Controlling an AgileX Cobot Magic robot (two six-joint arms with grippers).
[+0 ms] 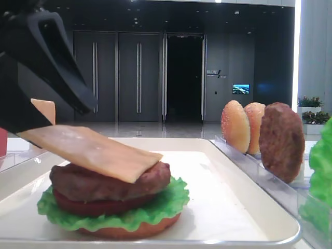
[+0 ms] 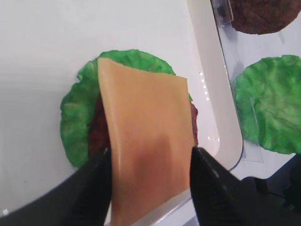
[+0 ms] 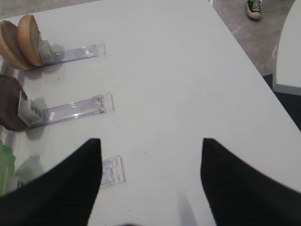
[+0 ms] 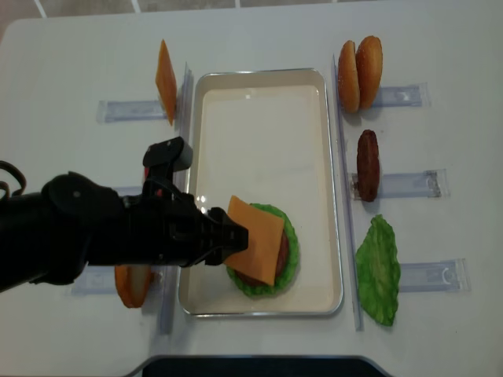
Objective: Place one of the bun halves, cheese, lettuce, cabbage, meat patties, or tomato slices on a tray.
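Observation:
The cheese (image 4: 259, 236) lies tilted on top of a stack in the white tray (image 4: 259, 133): meat patty (image 1: 104, 181), tomato slice (image 1: 93, 206), lettuce (image 1: 155, 207) and a bun half (image 1: 135, 231) at the bottom. Its far end rests on the patty and its near end is raised between the fingers of my left gripper (image 2: 150, 150). That gripper's jaws stand apart, one finger (image 1: 52, 57) clear above the slice. My right gripper (image 3: 151, 141) hangs open over bare table with nothing in it.
Clear racks flank the tray. On the right stand two bun halves (image 4: 360, 63), a patty (image 4: 367, 165) and a lettuce leaf (image 4: 379, 271). On the left stand a second cheese slice (image 4: 165, 78) and a bun half (image 4: 132, 287), partly under my left arm.

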